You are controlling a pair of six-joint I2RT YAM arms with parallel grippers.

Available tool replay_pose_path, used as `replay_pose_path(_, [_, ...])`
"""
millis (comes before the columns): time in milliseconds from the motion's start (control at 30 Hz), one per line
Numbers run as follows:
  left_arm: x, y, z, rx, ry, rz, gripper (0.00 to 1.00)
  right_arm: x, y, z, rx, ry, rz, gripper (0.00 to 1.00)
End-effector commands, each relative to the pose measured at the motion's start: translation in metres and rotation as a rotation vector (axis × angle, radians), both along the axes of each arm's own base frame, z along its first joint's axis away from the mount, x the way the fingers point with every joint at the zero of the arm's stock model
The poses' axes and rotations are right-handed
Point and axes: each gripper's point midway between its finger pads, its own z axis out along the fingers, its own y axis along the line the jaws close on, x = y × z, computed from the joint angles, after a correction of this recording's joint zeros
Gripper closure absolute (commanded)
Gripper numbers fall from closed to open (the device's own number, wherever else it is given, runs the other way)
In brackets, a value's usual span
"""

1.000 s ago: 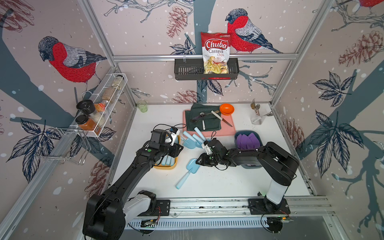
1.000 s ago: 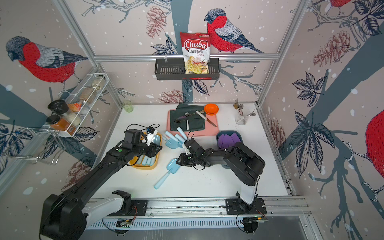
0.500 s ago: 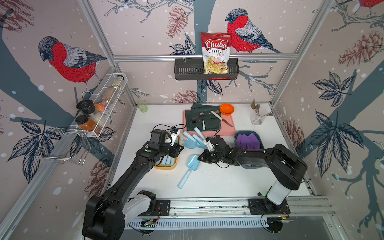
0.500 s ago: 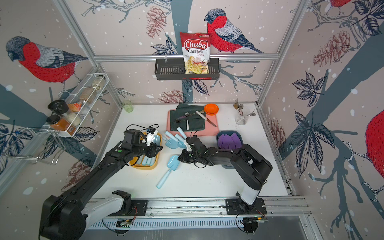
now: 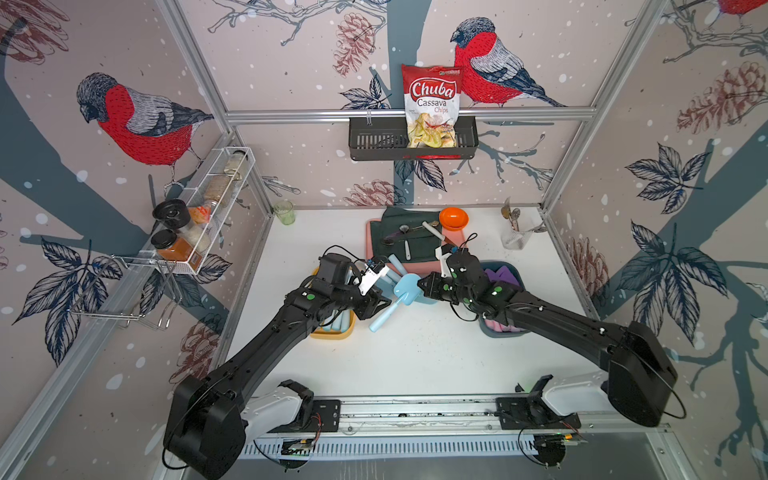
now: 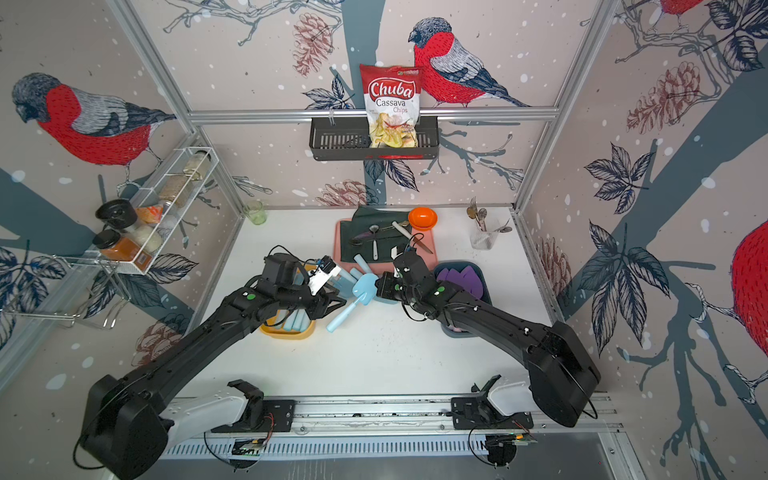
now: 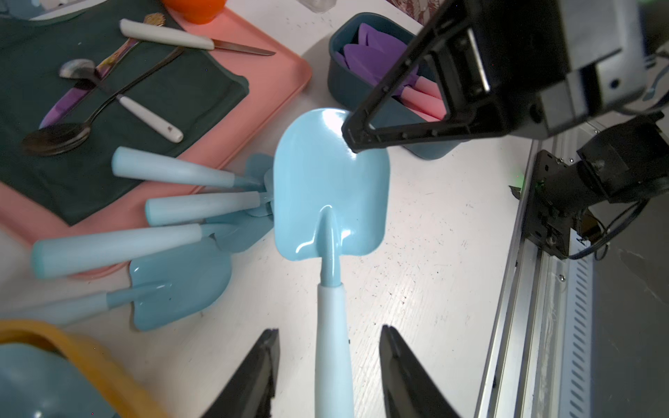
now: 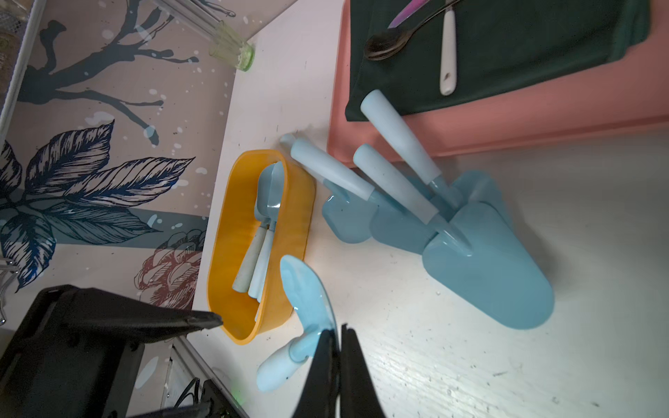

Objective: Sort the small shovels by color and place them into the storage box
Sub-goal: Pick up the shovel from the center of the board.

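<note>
Light blue shovel (image 7: 329, 188) is pinched by the edge of its blade in my right gripper (image 8: 338, 331), jaws pressed tight on it. It's out over the white table (image 7: 434, 235), between the yellow box (image 8: 239, 224) and the dark blue box (image 7: 347, 83) holding the purple shovels (image 7: 369, 54). My left gripper (image 7: 329, 331) is spread with the handle just ahead of its jaws, not touching, and a few more blue shovels (image 7: 181, 282) lie fanned against the pink tray (image 7: 282, 72).

White table (image 5: 415, 365): pink tray (image 7: 278, 68), yellow box (image 8: 235, 224), blue box (image 7: 347, 90), blue shovels (image 8: 488, 282).
</note>
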Motion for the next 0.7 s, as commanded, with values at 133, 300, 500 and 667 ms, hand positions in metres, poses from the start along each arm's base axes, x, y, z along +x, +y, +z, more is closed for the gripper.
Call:
replay_pose_path(133, [-0.001, -0.017, -0.003, 0.055, -0.038, -0.082, 0.53, 0.006, -0.012, 0.005, -0.061, -0.024, -0.047, 1.0])
replay_pose_path(300, [0.01, -0.02, -0.014, 0.12, -0.041, -0.047, 0.56, 0.007, -0.007, 0.011, -0.044, -0.036, -0.042, 1.0])
replay_pose_path(500, [0.009, -0.029, -0.026, 0.153, 0.004, -0.051, 0.58, 0.007, -0.004, 0.019, -0.033, -0.054, -0.038, 1.0])
replay_pose_path(667, [0.01, -0.034, -0.035, 0.184, 0.029, -0.049, 0.6, 0.007, -0.008, 0.024, -0.026, -0.071, -0.049, 1.0])
